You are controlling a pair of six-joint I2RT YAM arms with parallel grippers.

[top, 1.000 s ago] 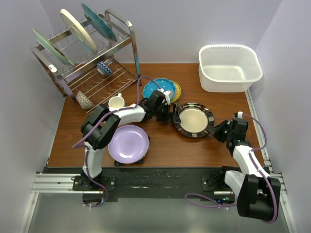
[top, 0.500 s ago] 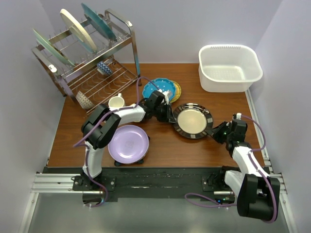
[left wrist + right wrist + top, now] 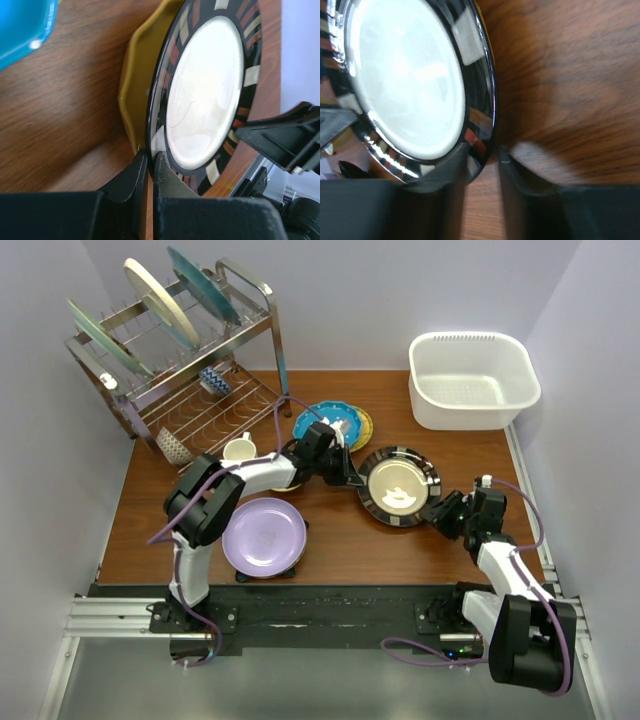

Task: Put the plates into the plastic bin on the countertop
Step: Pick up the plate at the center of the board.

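Black-rimmed plate in left claw (wrist view)

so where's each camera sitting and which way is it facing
top: above, behind the arm bases, looking down on the table; both arms show.
left wrist: on the left arm, facing the striped plate; its jaws pinch the rim.
right wrist: on the right arm, facing that plate's other edge; open jaws show.
shared: the plate.
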